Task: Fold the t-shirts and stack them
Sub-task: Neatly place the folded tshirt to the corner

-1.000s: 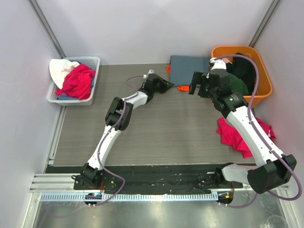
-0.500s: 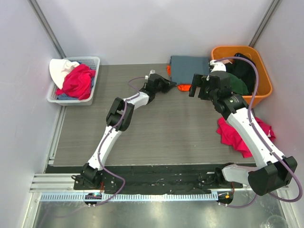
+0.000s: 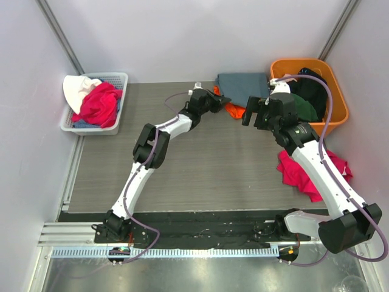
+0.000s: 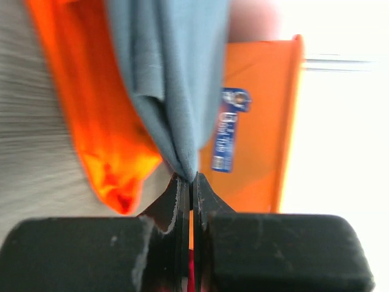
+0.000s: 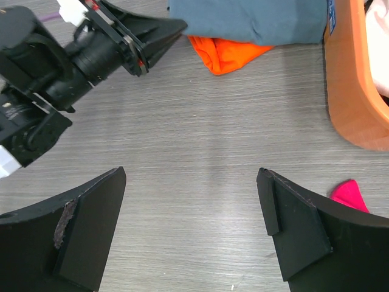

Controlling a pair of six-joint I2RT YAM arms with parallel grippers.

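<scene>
Slate blue-grey t-shirt (image 3: 243, 85): far right of counter (image 3: 200, 158), beside orange tub (image 3: 301, 61), atop orange t-shirt (image 3: 234, 111). Likely soft, light, limp; best taken at corners. My left jaws pinch its edge; right jaws wide, empty.

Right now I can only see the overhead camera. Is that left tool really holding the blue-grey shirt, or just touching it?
Observer: Holding. In the left wrist view, the left tool is shut on a pinched fold of the blue-grey shirt.
Operator: And the other arm's tool?
Observer: The right wrist view shows the right tool open with nothing in its grip, only bare table between its jaws.
Operator: Anything else I'd miss from up here?
Observer: There is a small blue label on the wall of the orange tub, just beside the held fold.
</scene>
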